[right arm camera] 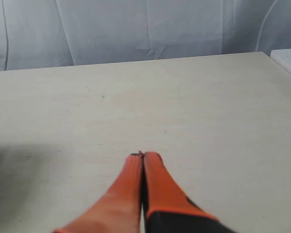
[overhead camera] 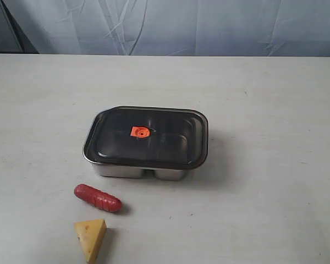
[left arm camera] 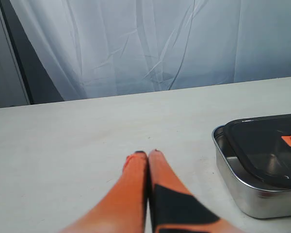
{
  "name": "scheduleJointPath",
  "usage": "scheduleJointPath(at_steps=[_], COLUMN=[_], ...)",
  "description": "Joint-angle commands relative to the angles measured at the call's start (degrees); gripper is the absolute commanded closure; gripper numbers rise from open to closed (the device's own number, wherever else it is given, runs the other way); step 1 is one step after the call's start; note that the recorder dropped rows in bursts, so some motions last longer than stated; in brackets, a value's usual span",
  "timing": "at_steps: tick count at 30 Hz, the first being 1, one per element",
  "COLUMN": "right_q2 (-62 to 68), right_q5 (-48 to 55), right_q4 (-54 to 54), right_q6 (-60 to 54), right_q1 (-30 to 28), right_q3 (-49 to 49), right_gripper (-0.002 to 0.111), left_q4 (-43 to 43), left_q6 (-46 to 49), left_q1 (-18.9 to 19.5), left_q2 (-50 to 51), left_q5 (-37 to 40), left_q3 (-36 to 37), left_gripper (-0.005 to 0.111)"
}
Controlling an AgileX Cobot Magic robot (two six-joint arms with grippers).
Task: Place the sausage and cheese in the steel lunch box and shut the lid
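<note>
Idling at the start, left hand [left arm camera: 148, 153] and right hand [right arm camera: 143, 155] clenched empty, probably needing the lid [overhead camera: 146, 136] lifted off the lunch box [overhead camera: 137, 172].

A: Is there any word, brand or number to read here?

B: No, I can read none. The orange tab [overhead camera: 139, 132] on the lid [overhead camera: 154, 144] has a small round shape, but it is too small to tell.
</note>
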Motion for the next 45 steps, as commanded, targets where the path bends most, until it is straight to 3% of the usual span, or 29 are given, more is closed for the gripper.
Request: scheduleJointPath(at_steps=[1, 7, 10, 12, 17, 18, 19, 22, 25, 28, 31, 37, 41, 45], right_q2=[-0.33, -0.33, -0.33, -0.33, -0.33, -0.33, -0.33, -0.33, -0.33, 1.88, 11.34, 33.79, 52.63, 71.83], right_q5=[-0.56, -0.72, -5.38, -13.33, -41.8, -44.71, -46.69, -34.24, -23.36, -27.98, -22.3, -16.53, -5.95, -6.12], right_q4=[0.01, -0.19, -6.67, -9.17, -1.58, -0.25, 3.94, 2.12, -5.94, -8.59, -18.58, -29.11, -26.41, -16.12], right_q6=[0.03, 0.03, -1.9, -1.9, -1.48, 0.6, 11.87, 51.18, 61.36, 61.13, 60.49, 56.53, 44.24, 32.38], right_q1=[0.08, 0.08, -0.03, -0.03, -0.03, -0.03, -0.03, -0.03, 1.22, 7.53, 13.84, 19.0, 19.27, 19.27], right_q3=[0.31, 0.31, 0.31, 0.31, 0.21, 0.21, 0.21, 0.21, 0.21, -2.33, -10.82, -29.6, -42.38, -47.87], right_gripper=[0.109, 0.109, 0.109, 0.109, 0.109, 0.109, 0.109, 0.109, 0.109, 0.109, 0.109, 0.109, 0.109, 0.109], left_q4=[0.0, 0.0, 0.0, 0.0, 0.0, 0.0, 0.0, 0.0, 0.0, 0.0, 0.0, 0.0, 0.0, 0.0], left_q6=[0.03, 0.03, 0.03, 0.03, 0.03, 0.03, 0.03, 0.03, 0.03, 0.03, 0.03, 0.03, 0.03, 0.03], left_q1=[-0.38, -0.38, -0.38, -0.38, -0.38, -0.38, -0.38, -0.38, -0.38, -0.38, -0.38, -0.38, -0.38, -0.38], left_q2=[-0.38, -0.38, -0.38, -0.38, -0.38, -0.38, -0.38, -0.38, -0.38, -0.38, -0.38, -0.38, -0.38, -0.38], left_q5=[-0.38, -0.38, -0.38, -0.38, -0.38, -0.38, -0.38, -0.38, -0.38, -0.38, -0.38, -0.38, -0.38, -0.38], left_q3=[0.16, 0.16, 0.16, 0.16, 0.16, 0.16, 0.16, 0.16, 0.16, 0.16, 0.16, 0.16, 0.16, 0.16], left_gripper=[0.107, 0.107, 0.107, 0.107, 0.107, 0.107, 0.107, 0.107, 0.107, 0.107, 0.107, 0.107, 0.107, 0.107])
